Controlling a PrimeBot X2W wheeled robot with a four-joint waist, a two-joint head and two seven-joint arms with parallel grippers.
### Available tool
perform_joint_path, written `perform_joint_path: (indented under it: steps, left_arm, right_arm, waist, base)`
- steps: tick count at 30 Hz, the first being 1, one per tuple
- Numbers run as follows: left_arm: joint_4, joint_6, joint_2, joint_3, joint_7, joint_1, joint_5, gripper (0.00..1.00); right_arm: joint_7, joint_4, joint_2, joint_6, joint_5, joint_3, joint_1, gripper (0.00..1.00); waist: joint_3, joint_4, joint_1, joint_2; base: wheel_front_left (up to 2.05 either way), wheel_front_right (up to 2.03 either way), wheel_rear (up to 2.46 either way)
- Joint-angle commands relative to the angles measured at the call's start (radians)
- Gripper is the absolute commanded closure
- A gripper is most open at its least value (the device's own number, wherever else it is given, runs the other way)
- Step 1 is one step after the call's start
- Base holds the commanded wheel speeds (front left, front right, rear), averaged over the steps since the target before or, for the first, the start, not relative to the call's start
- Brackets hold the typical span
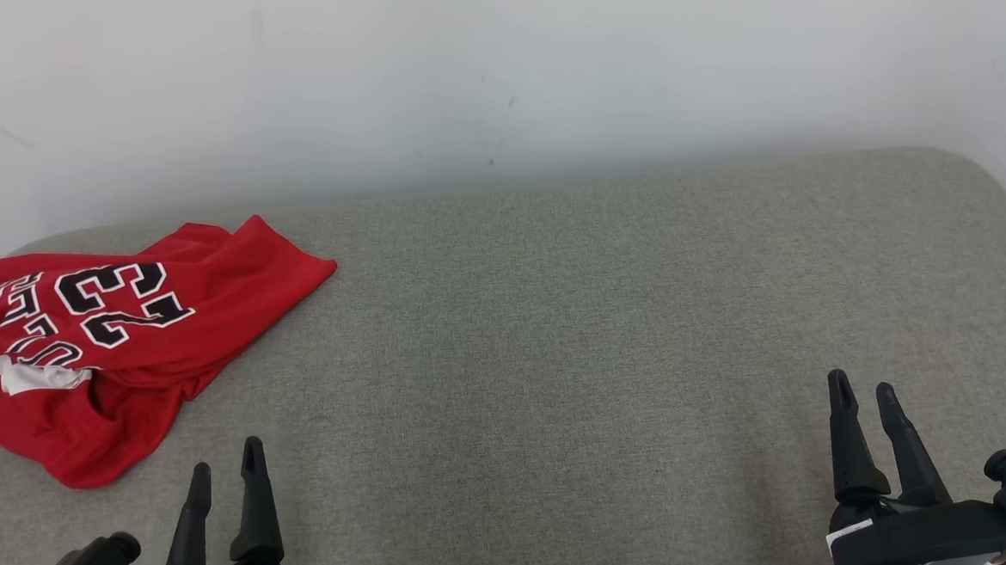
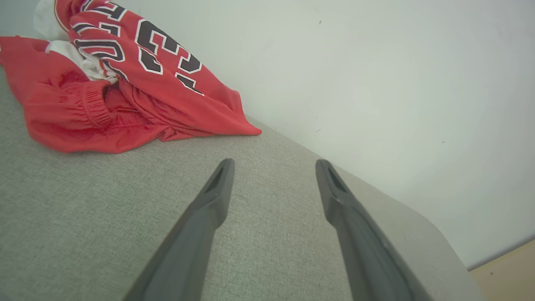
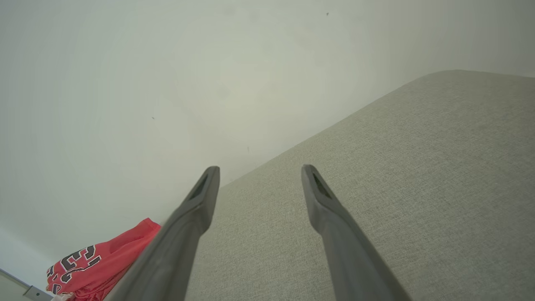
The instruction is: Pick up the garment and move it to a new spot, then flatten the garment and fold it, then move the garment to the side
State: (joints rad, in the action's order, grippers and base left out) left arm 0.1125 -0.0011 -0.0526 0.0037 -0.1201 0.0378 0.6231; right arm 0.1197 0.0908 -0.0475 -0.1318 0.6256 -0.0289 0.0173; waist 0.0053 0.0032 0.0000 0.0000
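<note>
Garment [image 1: 110, 337]: a red jersey with black-and-white numerals is lying crumpled on the far left part of the grey bench [image 1: 559, 357], running off toward the bench's left edge.
Left gripper [image 1: 227, 456]: is hovering over the bench's near left edge with its jaws standing apart and holding nothing. The garment is lying just beyond its tips, slightly to the left.
Right gripper [image 1: 861, 384]: is hovering over the bench's near right edge, jaws likewise parted and empty, well apart from the garment.
Wall [image 1: 492, 76]: is rising pale behind the bench's far edge.
Step in hand: the first pick-up is apparently not yet begun, and both arms are sitting at rest.
Next move: is probably calling for the left arm to reach toward the bench's far left and pinch a bunched fold rather than one loose layer. It would then be carrying the garment toward the bench's middle for spreading.
</note>
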Motion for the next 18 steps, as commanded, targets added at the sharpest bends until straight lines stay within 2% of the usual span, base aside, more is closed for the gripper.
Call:
perform_joint_path:
  steps: [1, 18]
  left_arm:
    - [-0.016, 0.004, -0.010, -0.005, -0.009, 0.003, -0.036, 0.00]
    - [-0.028, 0.036, -0.032, -0.041, -0.057, 0.000, -0.246, 0.00]
  right_arm:
    - [0.010, -0.015, -0.003, 0.001, -0.039, 0.002, 0.001, 0.00]
    - [0.057, -0.021, -0.003, 0.001, -0.286, -0.009, -0.011, 0.00]
  waist:
    - [0.000, 0.000, 0.0000, 0.0000]
    - [0.002, 0.002, 0.0000, 0.0000]
  base:
    - [0.00, 0.00, 0.00]
    - [0.00, 0.00, 0.00]
